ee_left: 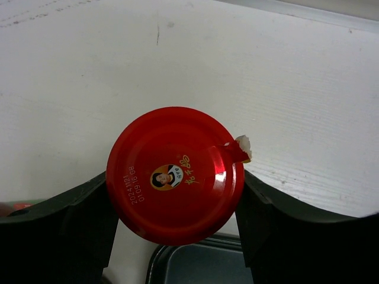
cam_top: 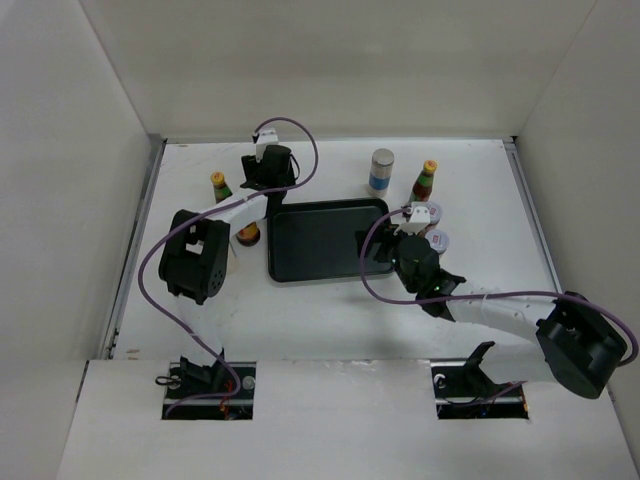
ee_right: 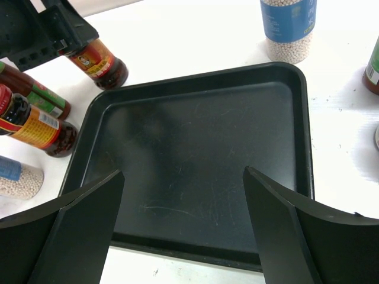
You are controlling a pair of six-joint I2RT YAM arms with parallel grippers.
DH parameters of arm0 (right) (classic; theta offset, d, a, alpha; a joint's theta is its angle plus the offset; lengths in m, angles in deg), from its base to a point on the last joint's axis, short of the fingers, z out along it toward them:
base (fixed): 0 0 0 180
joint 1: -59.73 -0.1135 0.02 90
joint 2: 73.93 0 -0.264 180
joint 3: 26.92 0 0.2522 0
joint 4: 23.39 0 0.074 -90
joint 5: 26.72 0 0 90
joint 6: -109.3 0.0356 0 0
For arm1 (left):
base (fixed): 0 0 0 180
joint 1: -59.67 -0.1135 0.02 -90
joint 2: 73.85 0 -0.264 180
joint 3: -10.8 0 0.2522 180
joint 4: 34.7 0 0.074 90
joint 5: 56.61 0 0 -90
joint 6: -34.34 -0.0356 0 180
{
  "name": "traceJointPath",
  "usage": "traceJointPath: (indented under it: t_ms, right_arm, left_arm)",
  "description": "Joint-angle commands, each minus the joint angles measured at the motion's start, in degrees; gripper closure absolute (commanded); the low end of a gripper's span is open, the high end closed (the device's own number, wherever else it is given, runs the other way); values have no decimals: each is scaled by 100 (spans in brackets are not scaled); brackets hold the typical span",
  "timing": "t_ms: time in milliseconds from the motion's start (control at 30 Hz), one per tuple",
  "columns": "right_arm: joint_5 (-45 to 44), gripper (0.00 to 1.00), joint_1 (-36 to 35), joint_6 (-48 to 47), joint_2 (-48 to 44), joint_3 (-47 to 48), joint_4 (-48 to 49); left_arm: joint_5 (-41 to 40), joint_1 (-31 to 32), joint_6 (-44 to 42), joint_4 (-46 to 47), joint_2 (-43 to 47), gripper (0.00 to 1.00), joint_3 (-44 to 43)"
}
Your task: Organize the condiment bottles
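My left gripper (cam_top: 265, 175) is shut on a red-lidded jar (ee_left: 174, 174), its fingers pressed to both sides of the lid, just beyond the black tray's back-left corner; the jar also shows in the right wrist view (ee_right: 98, 62). My right gripper (cam_top: 378, 246) is open and empty over the tray's right edge, and in its own wrist view (ee_right: 183, 177) only bare tray lies between the fingers. A yellow-capped bottle (cam_top: 220, 187) stands left of the tray, another (cam_top: 425, 182) to its right. A white grey-topped cylinder (cam_top: 381, 171) stands behind the tray. Two pale-lidded jars (cam_top: 430, 213) (cam_top: 437, 240) stand right of it.
The black tray (cam_top: 320, 240) lies mid-table with nothing on it. Left of it, in the right wrist view, stand a second red-lidded jar (ee_right: 35, 127) and a second white cylinder (ee_right: 16, 177), mostly hidden under my left arm from above. White walls enclose the table.
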Motion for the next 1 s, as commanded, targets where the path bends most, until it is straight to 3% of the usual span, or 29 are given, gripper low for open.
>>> traceJointPath:
  t_ms: [0, 300, 433, 767, 967]
  right_arm:
    - [42, 11, 35, 35, -55, 68, 338]
    - [60, 11, 35, 0, 42, 112, 337]
    - [77, 12, 52, 62, 42, 103, 303]
    - [-318, 13, 342, 325, -196, -152, 365]
    - [-204, 15, 430, 413, -257, -222, 417]
  left_arm:
    - [86, 32, -19, 358, 233, 47, -271]
    - [-248, 515, -863, 1448, 1420, 51, -113]
    - [-248, 769, -969, 1502, 1780, 50, 45]
    - [-283, 1244, -293, 1519, 2519, 51, 1741]
    - [-204, 1245, -152, 1624, 2423, 51, 2093]
